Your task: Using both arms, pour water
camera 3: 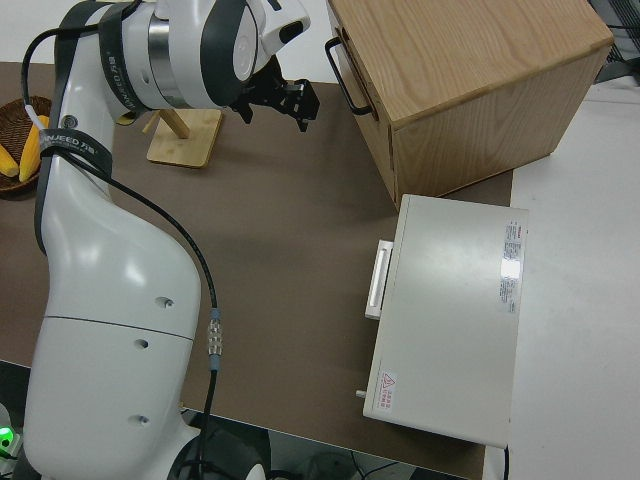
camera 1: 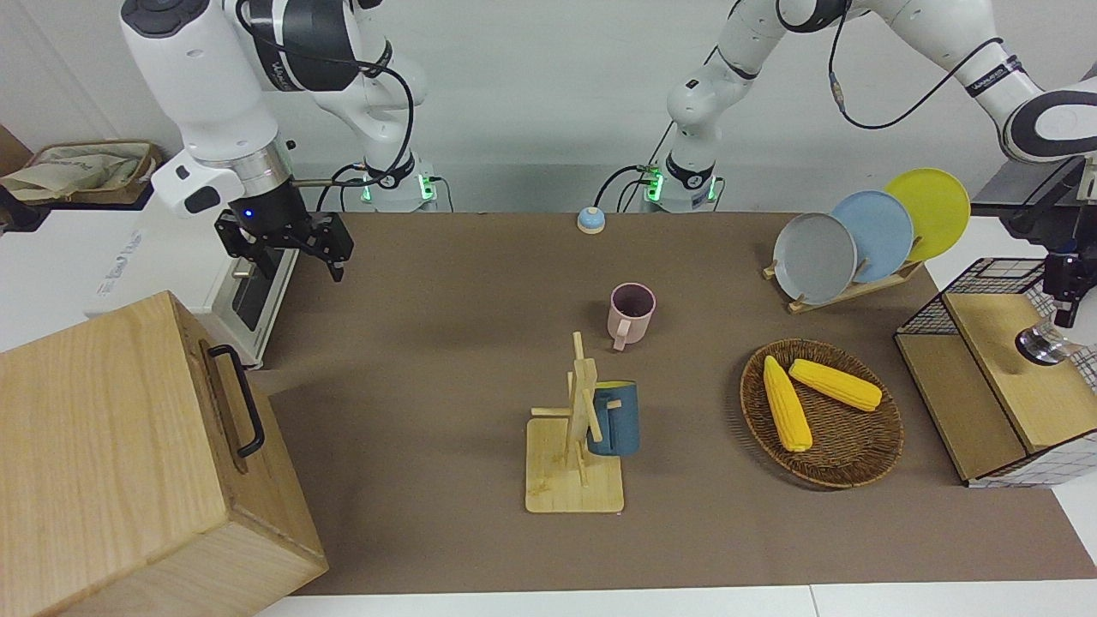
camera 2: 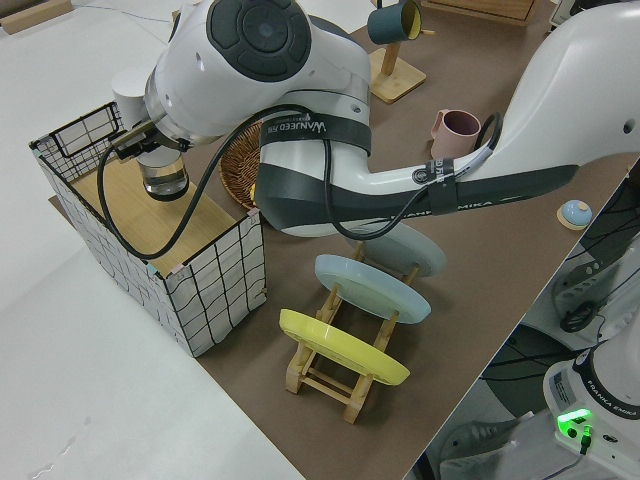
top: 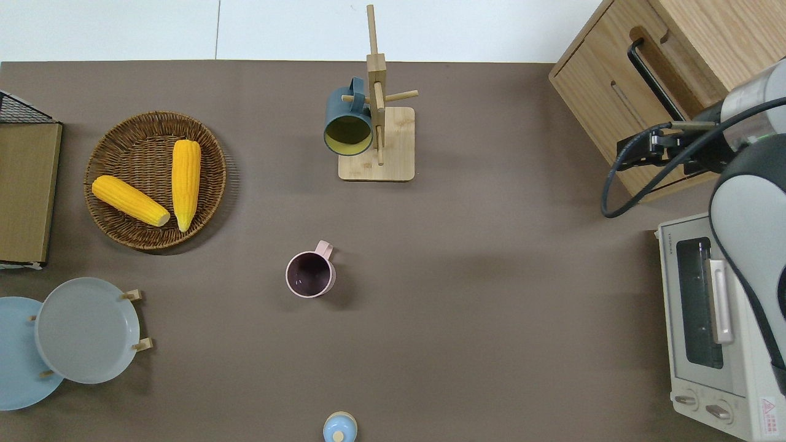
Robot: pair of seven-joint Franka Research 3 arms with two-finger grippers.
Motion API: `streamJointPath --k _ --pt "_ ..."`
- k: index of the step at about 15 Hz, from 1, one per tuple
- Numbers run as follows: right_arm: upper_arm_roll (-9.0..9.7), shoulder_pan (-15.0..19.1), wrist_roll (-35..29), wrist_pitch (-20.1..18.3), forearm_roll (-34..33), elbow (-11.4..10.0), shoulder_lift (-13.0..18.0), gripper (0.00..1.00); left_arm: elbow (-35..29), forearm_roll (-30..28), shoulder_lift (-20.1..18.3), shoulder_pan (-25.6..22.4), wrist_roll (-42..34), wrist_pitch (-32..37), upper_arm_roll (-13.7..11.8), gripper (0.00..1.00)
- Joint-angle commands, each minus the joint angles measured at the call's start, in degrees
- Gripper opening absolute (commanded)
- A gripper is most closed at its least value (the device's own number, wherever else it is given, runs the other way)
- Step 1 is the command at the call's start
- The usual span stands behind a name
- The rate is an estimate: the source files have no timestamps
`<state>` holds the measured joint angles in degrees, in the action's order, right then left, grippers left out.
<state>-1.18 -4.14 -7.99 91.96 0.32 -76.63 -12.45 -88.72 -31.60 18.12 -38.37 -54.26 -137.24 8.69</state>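
Right hand hangs spread and empty at the right arm's end of the desk, beside the wooden cabinet. The left hand is over the wire crate; whether it's spread I cannot tell. The pink mug stands mid-desk; the blue mug hangs on the rack, whose pegs could snag a lift. The corn basket sits beside.

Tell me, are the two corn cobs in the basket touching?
Cannot tell: in the overhead view the corn cobs nearly meet at their tips in the basket.
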Motion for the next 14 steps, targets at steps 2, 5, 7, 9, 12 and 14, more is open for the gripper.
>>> streamJointPath --k 2,5,7,9,12,14 --pt "1.01 1.15 0.96 0.15 -0.23 -1.33 1.20 0.996 1.97 -5.04 1.83 -1.79 -5.59 -1.63 0.71 0.00" --pt "1.01 1.06 0.96 0.15 -0.23 -1.33 1.20 0.996 1.36 -6.63 2.36 -1.88 -7.00 -3.46 0.62 0.00" --pt "1.01 1.15 0.96 0.15 -0.23 -1.33 1.20 0.996 0.48 -7.25 2.62 -1.79 -7.79 -4.09 0.80 0.00" --pt "1.01 1.15 0.96 0.15 -0.23 -1.33 1.20 0.996 0.30 -7.25 2.80 -1.79 -8.50 -4.18 0.88 0.00" --pt "1.01 1.15 0.96 0.15 -0.23 -1.33 1.20 0.996 -0.48 -7.34 3.33 -1.79 -8.50 -5.40 0.89 0.01" --pt "1.01 1.15 0.96 0.15 -0.23 -1.33 1.20 0.996 -0.67 -7.34 3.33 -1.79 -8.50 -5.67 0.97 0.05"
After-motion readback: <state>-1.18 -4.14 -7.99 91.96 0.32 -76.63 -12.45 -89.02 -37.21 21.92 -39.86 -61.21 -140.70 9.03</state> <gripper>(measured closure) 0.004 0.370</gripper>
